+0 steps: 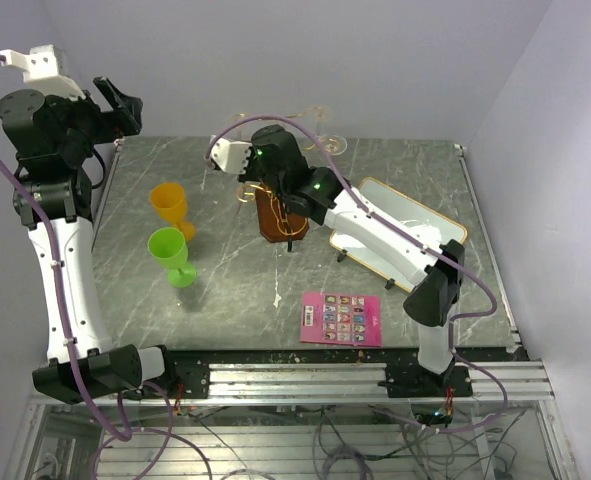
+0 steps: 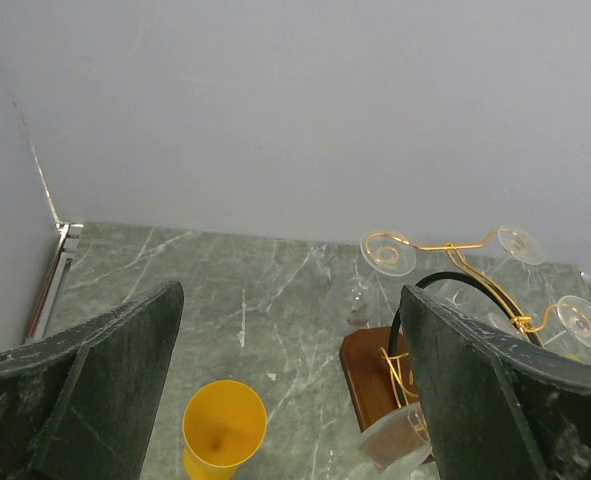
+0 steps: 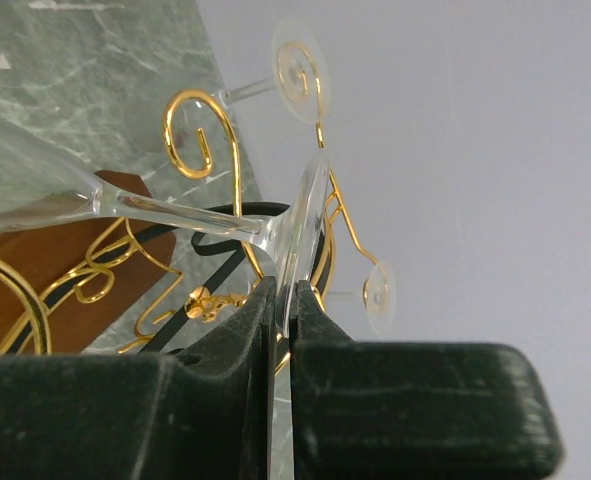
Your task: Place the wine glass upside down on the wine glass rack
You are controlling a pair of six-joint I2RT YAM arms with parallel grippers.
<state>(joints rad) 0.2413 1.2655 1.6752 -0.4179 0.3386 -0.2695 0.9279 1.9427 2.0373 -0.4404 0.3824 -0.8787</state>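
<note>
Clear wine glass upside down by gold-wire rack, wood base.

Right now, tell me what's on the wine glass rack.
Clear glasses hang by their feet high on the rack. The right gripper pinches the wine glass by its foot; its seating is hidden.

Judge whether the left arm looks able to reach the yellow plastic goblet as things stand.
Probably yes. The left tool hangs open, raised beyond the yellow plastic goblet, with nothing between them; the green plastic goblet stands on its near side, out of that path.
</note>
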